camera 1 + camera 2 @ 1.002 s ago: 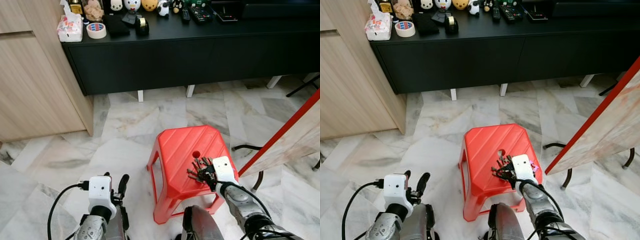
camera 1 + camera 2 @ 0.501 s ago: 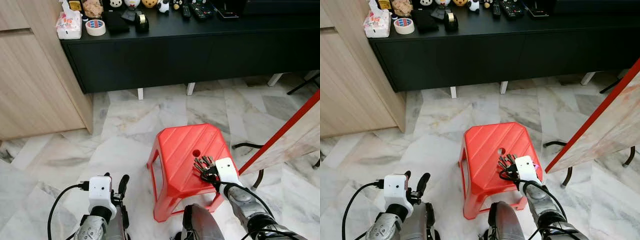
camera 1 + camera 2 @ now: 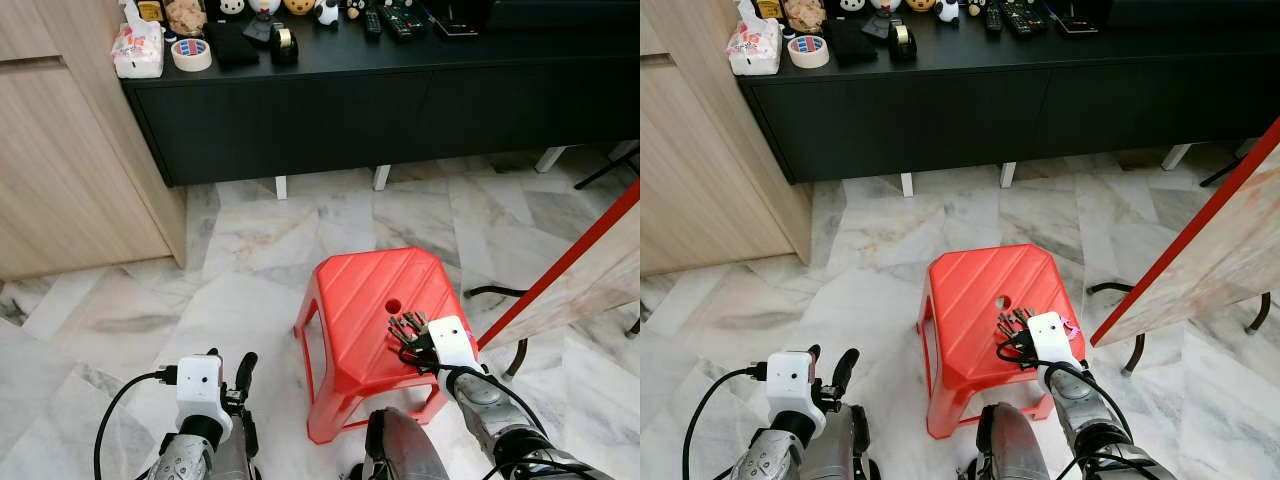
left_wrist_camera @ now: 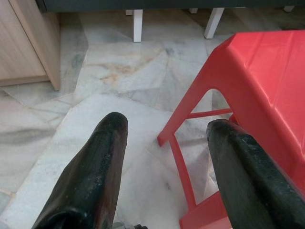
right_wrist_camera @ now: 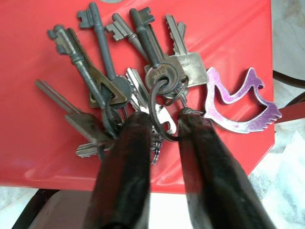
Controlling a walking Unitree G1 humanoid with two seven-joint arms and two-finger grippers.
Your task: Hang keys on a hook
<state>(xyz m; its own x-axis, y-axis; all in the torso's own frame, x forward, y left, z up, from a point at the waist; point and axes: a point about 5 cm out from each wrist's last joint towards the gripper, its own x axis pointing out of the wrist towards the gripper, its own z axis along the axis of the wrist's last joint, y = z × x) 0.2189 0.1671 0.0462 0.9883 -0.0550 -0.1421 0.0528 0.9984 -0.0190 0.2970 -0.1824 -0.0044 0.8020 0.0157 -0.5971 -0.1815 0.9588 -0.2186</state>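
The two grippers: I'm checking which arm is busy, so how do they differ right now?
The right gripper reaches over the red stool, its jaws nearly closed around the ring of the keys lying there. The left gripper is beside the stool, above the marble floor, jaws wide apart and holding nothing. Whether the right one has fully clamped the ring, I cannot tell. Both have two long black fingers.

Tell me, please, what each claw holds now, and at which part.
The right claw is nearly closed around the dark wire ring of the bunch of old metal keys, which lies on the red plastic stool. The left claw is open and holds nothing.
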